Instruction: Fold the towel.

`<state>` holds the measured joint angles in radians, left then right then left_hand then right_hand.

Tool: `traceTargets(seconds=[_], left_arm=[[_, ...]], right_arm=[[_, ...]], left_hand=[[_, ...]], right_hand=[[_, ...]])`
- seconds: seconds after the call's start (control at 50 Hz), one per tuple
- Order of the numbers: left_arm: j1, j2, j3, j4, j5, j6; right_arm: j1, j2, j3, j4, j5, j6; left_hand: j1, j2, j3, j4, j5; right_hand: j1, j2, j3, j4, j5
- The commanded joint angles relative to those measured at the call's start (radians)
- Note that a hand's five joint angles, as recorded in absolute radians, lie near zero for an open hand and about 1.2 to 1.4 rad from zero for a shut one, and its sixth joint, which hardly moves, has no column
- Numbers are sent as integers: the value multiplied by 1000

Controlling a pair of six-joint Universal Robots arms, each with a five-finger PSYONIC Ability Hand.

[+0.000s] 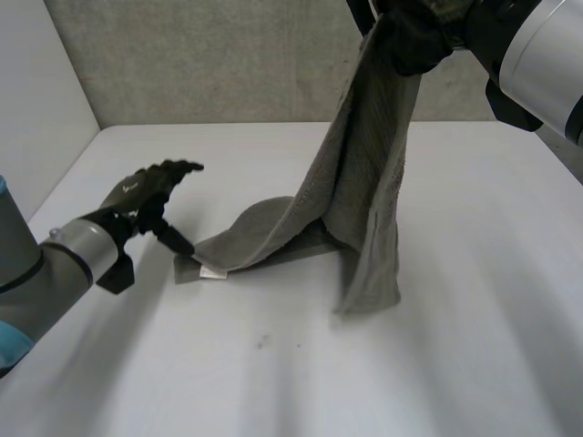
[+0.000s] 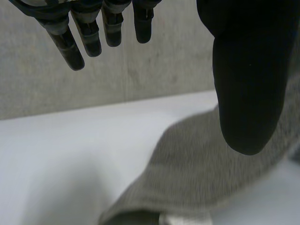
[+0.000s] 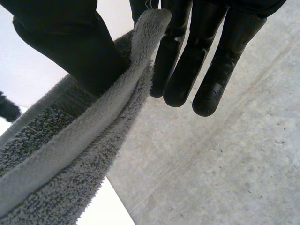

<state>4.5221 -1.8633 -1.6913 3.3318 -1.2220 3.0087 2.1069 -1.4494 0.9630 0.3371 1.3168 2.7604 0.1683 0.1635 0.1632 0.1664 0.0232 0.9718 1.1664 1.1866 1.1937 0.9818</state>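
Right hand (image 1: 414, 41) pinches grey terry towel (image 1: 364, 173) edge between thumb and fingers, up high; the towel's lower end lies on white worktop (image 1: 455, 346). Left hand (image 1: 150, 193) open, just beside low corner. Risks: shallow pinch slips; unpinned corner drags.

- The white table (image 1: 455, 364) before me bears the grey towel (image 1: 273, 232): its lower end lies flat there, the rest hangs above.
- A white label (image 1: 213, 271) marks the towel's near corner.
- A dark speck (image 1: 262, 343) lies nearer me than the towel.
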Motion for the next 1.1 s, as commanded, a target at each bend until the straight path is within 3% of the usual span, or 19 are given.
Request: traceTargets(seconds=[0.02,0.34,0.42,0.46,0.48,0.52,0.6,0.64,0.7,0.74,0.86,0.96,1.1], left_arm=[[12,-36,-56,-3,2,176],[-75,-306,176,9,-34,210],[-90,-344,220,18,-82,205],[-109,-375,255,52,-120,197],[-109,-375,256,52,-120,197],[-117,-393,265,122,-143,197],[-117,-392,263,175,-191,205],[-103,-369,263,179,-267,211],[-100,-338,257,176,-286,213],[-69,-156,227,170,-301,222],[-38,72,191,163,-297,240],[-28,295,191,51,-225,318],[-28,317,193,-176,-151,496]], right_arm=[[-7,-8,-12,-1,2,1],[-8,-91,-50,-3,12,16],[-10,-94,-44,-3,15,16],[-11,-94,-41,-3,21,16],[-13,-97,-37,-3,31,16],[-15,-98,-35,-4,42,16],[-77,-100,-18,-21,67,10],[-109,-98,-10,-24,65,8],[-203,-97,2,-23,49,2],[-240,-94,9,-17,41,1],[-333,-74,77,-9,-28,-34],[-347,-52,131,2,-36,-127],[-377,4,226,137,-34,-326]], left_hand=[[16,21,21,18,-14],[86,91,91,88,57],[327,332,332,329,298],[771,776,776,773,741],[773,778,778,775,744],[1226,1231,1231,1228,1197],[1228,1233,1233,1230,1199],[1228,1233,1233,1230,1199],[1228,1233,1233,1230,1199],[1228,1233,1233,1230,1199],[1228,1233,1233,1230,1199],[1228,1233,1233,1230,1199],[1228,1233,1233,1230,1199]], right_hand=[[424,230,210,203,240],[424,230,210,203,240],[424,230,210,203,240],[424,230,210,203,240],[424,230,210,203,240],[424,230,210,203,240],[424,230,210,203,240],[424,230,210,203,240],[424,230,210,203,240],[424,230,210,203,240],[424,230,210,203,240],[424,230,210,203,240],[424,230,210,203,240]])
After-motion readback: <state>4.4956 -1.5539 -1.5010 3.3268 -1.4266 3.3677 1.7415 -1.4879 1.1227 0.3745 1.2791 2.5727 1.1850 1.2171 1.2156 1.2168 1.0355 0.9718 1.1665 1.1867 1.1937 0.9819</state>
